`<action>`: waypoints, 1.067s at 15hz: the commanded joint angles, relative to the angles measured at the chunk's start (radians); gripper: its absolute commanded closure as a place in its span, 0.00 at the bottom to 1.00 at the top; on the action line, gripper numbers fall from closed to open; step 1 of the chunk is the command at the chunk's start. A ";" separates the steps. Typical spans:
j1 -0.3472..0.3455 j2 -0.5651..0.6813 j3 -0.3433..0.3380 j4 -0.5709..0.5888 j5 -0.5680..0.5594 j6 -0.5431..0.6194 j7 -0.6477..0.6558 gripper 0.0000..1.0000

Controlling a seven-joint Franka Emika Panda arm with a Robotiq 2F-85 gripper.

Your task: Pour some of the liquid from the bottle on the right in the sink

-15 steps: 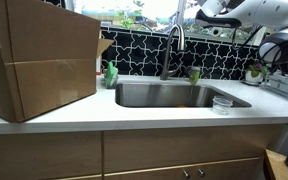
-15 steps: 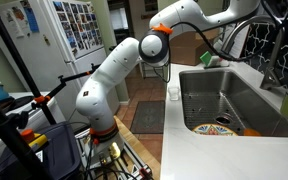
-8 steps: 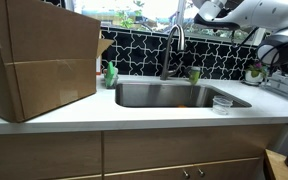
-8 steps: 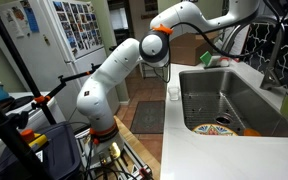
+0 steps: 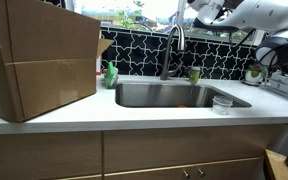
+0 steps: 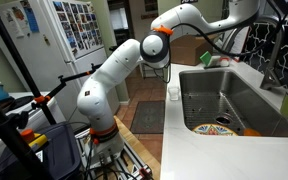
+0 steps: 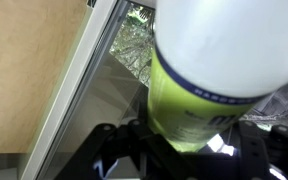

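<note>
In the wrist view my gripper (image 7: 184, 150) is shut on the pale-green bottle (image 7: 199, 90), whose white cap fills the top of the frame. The black fingers (image 7: 114, 150) clasp its lower body on both sides. In an exterior view the arm and gripper (image 5: 206, 12) are high above the right side of the steel sink (image 5: 164, 96), right of the curved tap (image 5: 172, 45); the bottle itself is hard to make out there.
A large cardboard box (image 5: 39, 60) stands on the counter left of the sink. A green container stands behind the basin, and something green at its left end. A clear container (image 5: 222, 103) sits at its right edge. A plate (image 6: 216, 128) lies in the basin.
The arm has moved a little to the left above the sink with the bottle in its grip. The bottle looks slightly more tilted.
</note>
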 commanded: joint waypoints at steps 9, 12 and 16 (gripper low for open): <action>-0.001 0.004 0.006 0.000 -0.068 0.041 0.030 0.59; -0.003 0.003 0.020 0.000 -0.056 0.034 0.011 0.59; -0.013 -0.001 0.055 -0.003 -0.034 0.027 -0.019 0.59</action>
